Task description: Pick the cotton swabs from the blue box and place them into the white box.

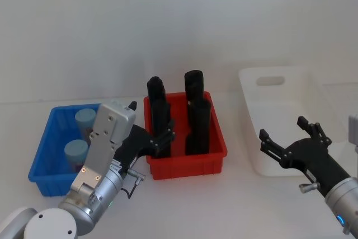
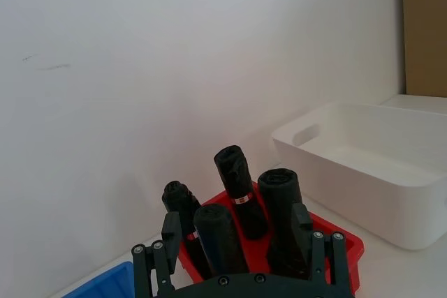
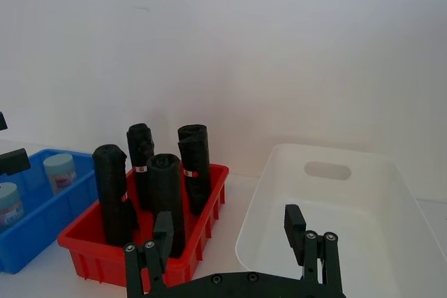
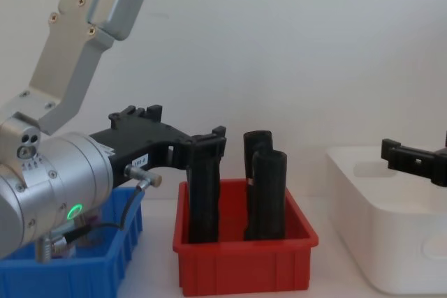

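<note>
Closest to me, the left arm's silver body is looming large, and its left claw (image 1: pixel 165 136) is hovering at the red bin's (image 1: pixel 184 167) near-left corner, between that bin and the blue box (image 1: pixel 49 134). It is pointing forward toward the back wall and not down at anything. In the left wrist view its fingers (image 2: pixel 170 232) are standing spread, with nothing between them.

I am holding the right claw (image 1: pixel 282 130) out over the near edge of the white box (image 1: pixel 291 89). Its fingers are spread too, and it is carrying nothing.

The white box is sitting on the right of the bench (image 1: pixel 235 205), and what I can see of its inside is looking bare. I am judging that no jar has gone in yet. The red bin in the middle is holding four black rolls (image 1: pixel 197 121) standing upright, which are no part of the job.

The cotton swabs (image 1: pixel 75 150) are showing as two jars with pale lids, one behind the other, both sitting inside the blue box on the left. So I am reading the task as not yet begun. Both jars are waiting to be lifted, and the left claw is hanging nearer to them, though off to their right and not over either lid.
</note>
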Controlling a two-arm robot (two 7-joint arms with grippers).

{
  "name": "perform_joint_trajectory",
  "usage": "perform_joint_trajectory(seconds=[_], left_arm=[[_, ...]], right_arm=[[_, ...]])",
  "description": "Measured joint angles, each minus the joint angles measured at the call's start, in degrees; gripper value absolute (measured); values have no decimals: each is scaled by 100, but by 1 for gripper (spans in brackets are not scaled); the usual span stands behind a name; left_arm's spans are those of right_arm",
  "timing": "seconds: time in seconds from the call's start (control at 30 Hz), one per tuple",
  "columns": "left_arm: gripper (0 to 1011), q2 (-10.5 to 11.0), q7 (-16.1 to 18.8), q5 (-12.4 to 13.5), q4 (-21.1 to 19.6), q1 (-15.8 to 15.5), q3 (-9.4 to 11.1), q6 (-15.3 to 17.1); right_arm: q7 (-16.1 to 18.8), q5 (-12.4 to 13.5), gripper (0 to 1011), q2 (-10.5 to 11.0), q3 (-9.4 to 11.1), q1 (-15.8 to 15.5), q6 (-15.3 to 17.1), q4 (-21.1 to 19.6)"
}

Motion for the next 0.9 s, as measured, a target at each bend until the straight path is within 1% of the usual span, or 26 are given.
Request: perform_joint_trajectory(seconds=[0.9], left_arm=[[1000, 0, 0, 0, 0, 0, 0, 0]], right_arm=[[0, 0, 1002, 0, 0, 0, 0, 0]])
